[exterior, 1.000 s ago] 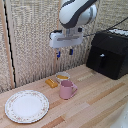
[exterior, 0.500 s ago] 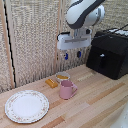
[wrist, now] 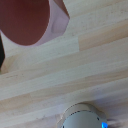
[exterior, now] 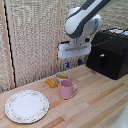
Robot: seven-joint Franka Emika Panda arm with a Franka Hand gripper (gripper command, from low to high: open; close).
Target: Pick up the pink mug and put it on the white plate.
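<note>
I see the small pink ceramic mug (exterior: 67, 89) upright on the wooden table (exterior: 100, 102), just beside the large round white floral-rimmed platter (exterior: 27, 106). My white boxy gripper (exterior: 73, 63) hangs above the mug, empty; fingers seemingly apart, though blurred.

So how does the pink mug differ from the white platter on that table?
The pink mug is small, tall and plain pink with a side handle; the white platter is much wider, flat and white with a faint patterned rim. Both rest apart on the wooden table, neither held by the gripper above.
</note>
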